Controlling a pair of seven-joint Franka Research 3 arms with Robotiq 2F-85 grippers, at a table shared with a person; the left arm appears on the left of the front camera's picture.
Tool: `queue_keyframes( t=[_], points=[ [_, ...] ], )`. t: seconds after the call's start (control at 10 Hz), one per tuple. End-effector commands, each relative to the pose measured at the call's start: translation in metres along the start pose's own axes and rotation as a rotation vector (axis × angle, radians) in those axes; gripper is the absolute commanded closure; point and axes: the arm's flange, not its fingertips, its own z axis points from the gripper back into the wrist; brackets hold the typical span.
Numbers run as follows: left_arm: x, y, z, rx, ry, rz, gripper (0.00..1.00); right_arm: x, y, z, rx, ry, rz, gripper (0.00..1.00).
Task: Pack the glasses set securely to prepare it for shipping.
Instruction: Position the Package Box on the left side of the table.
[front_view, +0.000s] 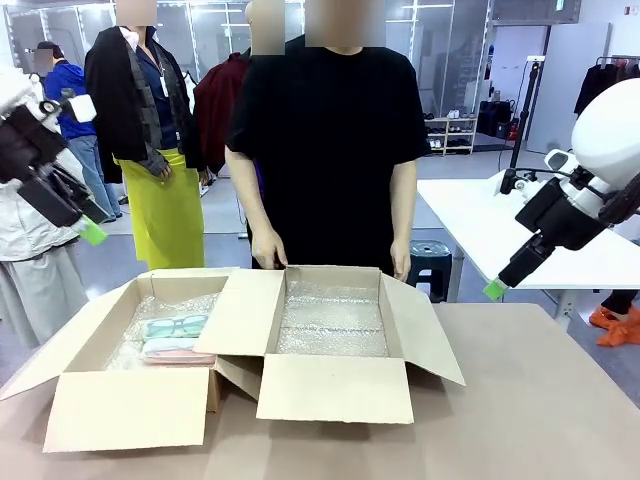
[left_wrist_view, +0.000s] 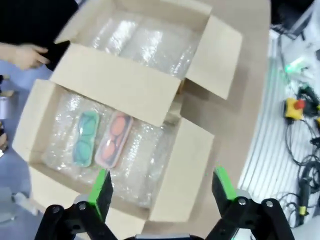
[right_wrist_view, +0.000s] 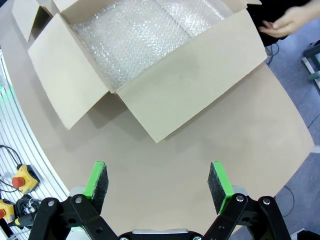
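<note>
Two open cardboard boxes on a brown counter (front_view: 540, 400), glasses set in the left one; both tools raised and empty.

Left box (front_view: 120, 400): flaps open, lined with bubble wrap (left_wrist_view: 145, 165); on the wrap lie the mint-green pack (left_wrist_view: 86, 138), showing dark-rimmed glasses, and the salmon-pink pack (left_wrist_view: 114, 139), flat, side by side and touching.
Right box (front_view: 335, 385): flaps open, lined with a bubble wrap sheet (right_wrist_view: 135, 40), just beside the left box.
Left tool (left_wrist_view: 162, 187): above the left box, fingers spread apart, gripping nothing.
Right tool (right_wrist_view: 159, 185): above bare counter near the right box, fingers spread apart, gripping nothing.
Person (front_view: 325, 140): black T-shirt, standing at the far edge, hands at the right box's rim.
</note>
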Motion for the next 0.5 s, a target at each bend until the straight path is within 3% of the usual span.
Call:
queue_keyframes(
  t=[0.0,0.1,0.2,0.4],
  points=[
    [-0.016,0.003,-0.006,0.052,-0.088,0.007,0.00,0.000,0.002,0.001,-0.005,0.010,-0.003,0.00],
    [-0.019,0.006,-0.005,0.049,-0.108,0.024,0.00,0.000,0.002,0.001,-0.005,0.010,-0.003,0.00],
    [-0.004,0.003,-0.007,0.024,-0.022,0.006,0.00,0.000,0.002,0.001,-0.005,0.010,-0.003,0.00],
    [-0.004,0.003,-0.007,0.024,-0.022,0.006,0.00,0.000,0.002,0.001,-0.005,0.010,-0.003,0.00]
  ],
)
